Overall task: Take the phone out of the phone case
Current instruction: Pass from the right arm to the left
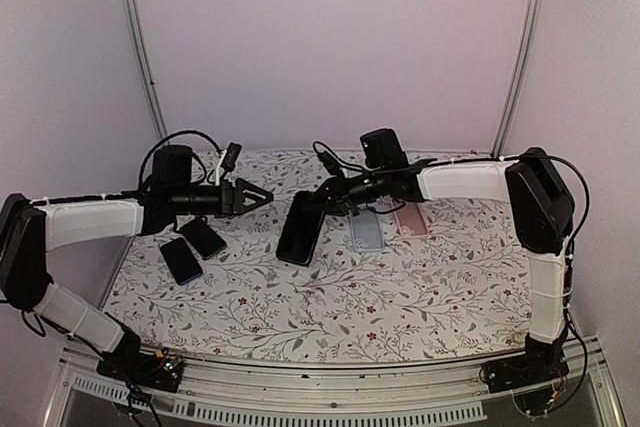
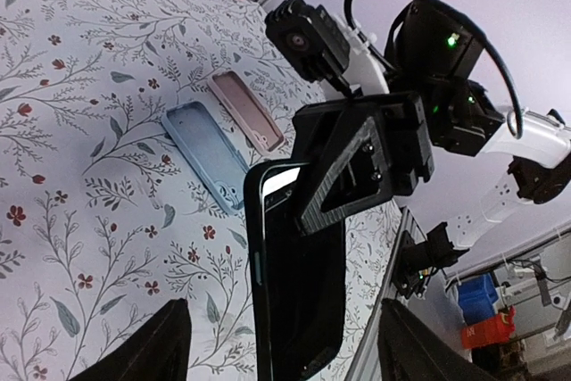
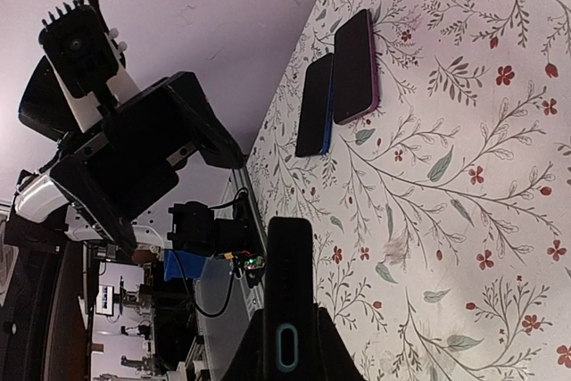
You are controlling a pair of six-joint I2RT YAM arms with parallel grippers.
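The right gripper [image 1: 328, 197] is clenched on the upper end of the black rectangular cased phone [image 1: 300, 229], which hangs tilted over the flower-patterned table [image 1: 420, 287]. The left gripper [image 1: 262, 194] is spread open beside the phone, not touching it.

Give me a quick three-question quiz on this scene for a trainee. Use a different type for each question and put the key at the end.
1. Which arm holds the black phone? A) left B) right C) neither
2. How many empty cases lie on the table?
3. True or false: the black phone lies flat on the table.
Key:
1. B. The right arm has its jaws shut on it.
2. Two: the blue case and the pink case.
3. False. It is held up and tilted.
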